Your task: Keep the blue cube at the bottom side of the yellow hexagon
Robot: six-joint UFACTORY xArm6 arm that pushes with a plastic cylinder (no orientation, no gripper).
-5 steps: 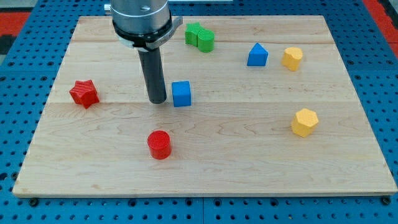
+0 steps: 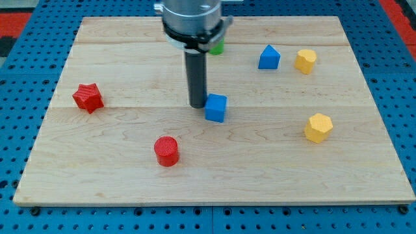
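The blue cube (image 2: 216, 108) sits near the board's middle. My tip (image 2: 197, 104) is right against the cube's left side, touching it. The yellow hexagon (image 2: 318, 127) lies at the view's right, a little lower than the cube and well apart from it. A second yellow block (image 2: 305, 60) sits at the upper right.
A blue pointed block (image 2: 269, 57) lies at upper right. A green block (image 2: 216, 46) is partly hidden behind the rod. A red star (image 2: 88, 97) sits at left, a red cylinder (image 2: 166, 151) at lower middle. The wooden board (image 2: 97, 175) has edges all round.
My tip has moved to the view's right and pushed the blue cube right and slightly down. The rod now covers most of the green block.
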